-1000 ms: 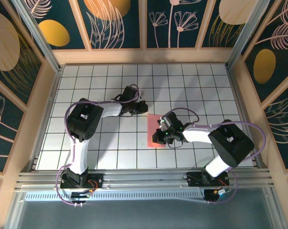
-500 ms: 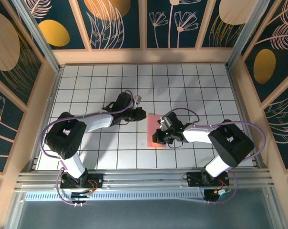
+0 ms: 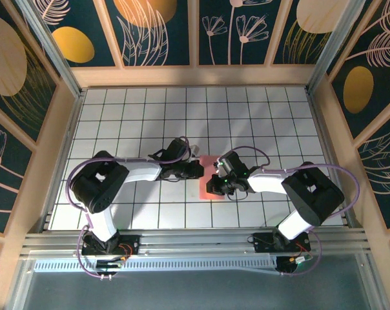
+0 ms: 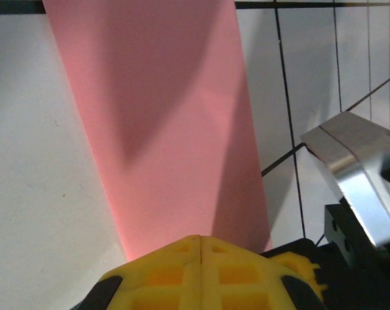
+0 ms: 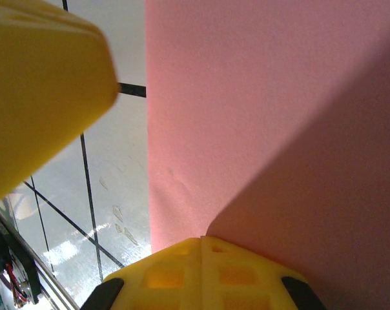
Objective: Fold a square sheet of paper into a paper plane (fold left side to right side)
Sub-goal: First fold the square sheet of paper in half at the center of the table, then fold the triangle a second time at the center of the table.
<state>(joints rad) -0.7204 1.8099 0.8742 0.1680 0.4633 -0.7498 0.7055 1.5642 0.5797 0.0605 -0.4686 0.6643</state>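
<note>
The salmon-pink sheet of paper (image 3: 208,192) lies flat on the white grid table as a narrow upright strip, folded in half. My left gripper (image 3: 196,169) is at the strip's upper left edge. In the left wrist view its yellow fingers (image 4: 201,240) are shut together, with their tips on the near end of the paper (image 4: 169,116). My right gripper (image 3: 218,183) rests on the strip's lower middle. It is also shut, and its tips (image 5: 201,240) press on the pink surface (image 5: 259,97). No pointed plane shape shows.
The two grippers sit close together over the paper. The left gripper's yellow finger (image 5: 40,84) looms in the right wrist view, and the right arm's silver link (image 4: 356,168) stands beside the paper. Open grid table (image 3: 150,116) stretches away behind, with wooden walls around it.
The left arm swung in from the far side, and its gripper came to the paper's left edge. The right gripper and the paper stayed put.
</note>
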